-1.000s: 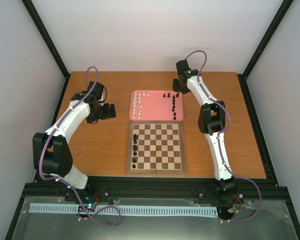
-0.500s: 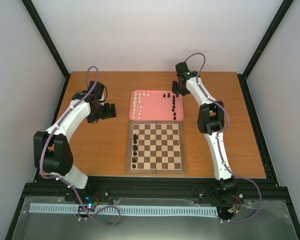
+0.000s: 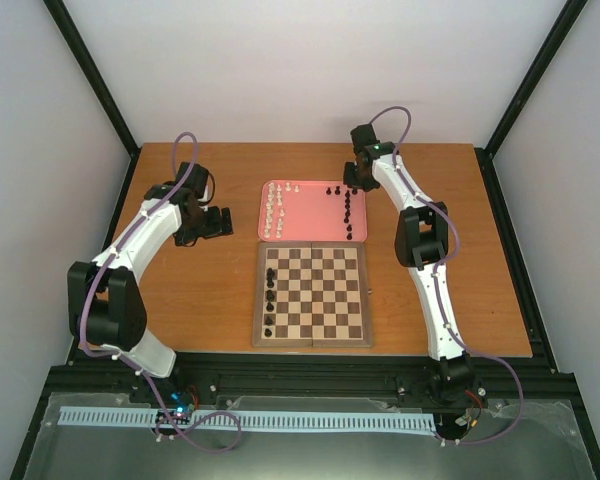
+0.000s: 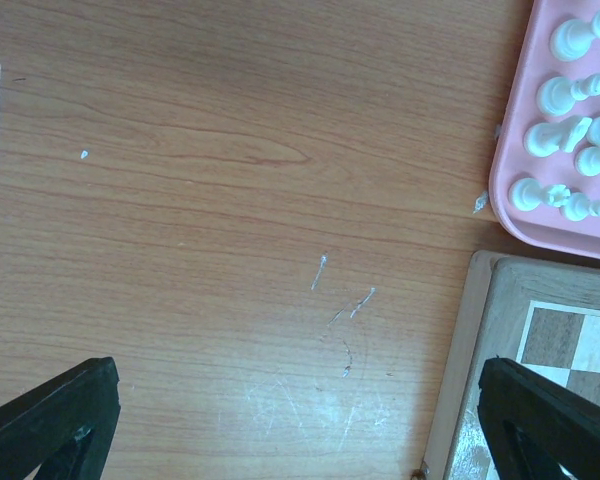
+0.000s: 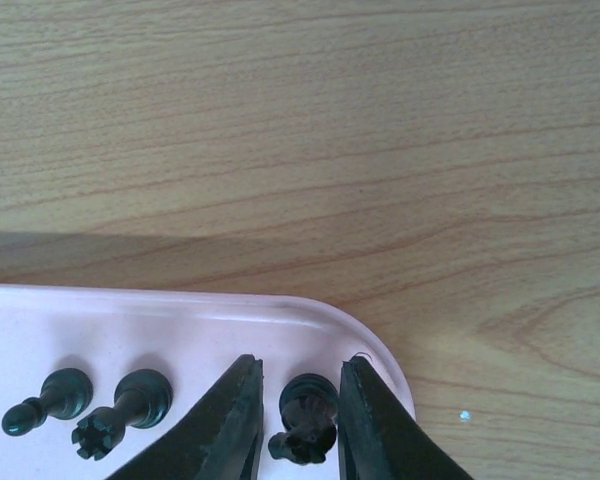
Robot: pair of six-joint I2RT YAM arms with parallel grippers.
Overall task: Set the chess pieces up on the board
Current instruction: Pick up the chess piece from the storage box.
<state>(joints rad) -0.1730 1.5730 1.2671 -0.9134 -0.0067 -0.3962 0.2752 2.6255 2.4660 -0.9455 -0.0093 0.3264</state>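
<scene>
The board (image 3: 312, 293) lies mid-table with several black pieces (image 3: 270, 296) in its left column. The pink tray (image 3: 313, 186) behind it holds white pieces (image 3: 275, 208) on the left and black pieces (image 3: 349, 210) on the right. My right gripper (image 3: 352, 180) is low over the tray's far right corner. In the right wrist view it (image 5: 300, 365) is narrowly open, its jaws straddling a black piece (image 5: 308, 415) that touches the right finger. My left gripper (image 3: 215, 222) hovers left of the tray, wide open and empty (image 4: 300, 420).
Two more black pieces (image 5: 110, 405) stand left of the straddled one in the tray (image 5: 180, 320). In the left wrist view, white pieces (image 4: 570, 100) stand in the tray's corner (image 4: 515, 200), beside the board's border (image 4: 460, 370). Black frame posts flank the table.
My right wrist has edged slightly lower over the tray's far right corner. The left arm has not moved.
</scene>
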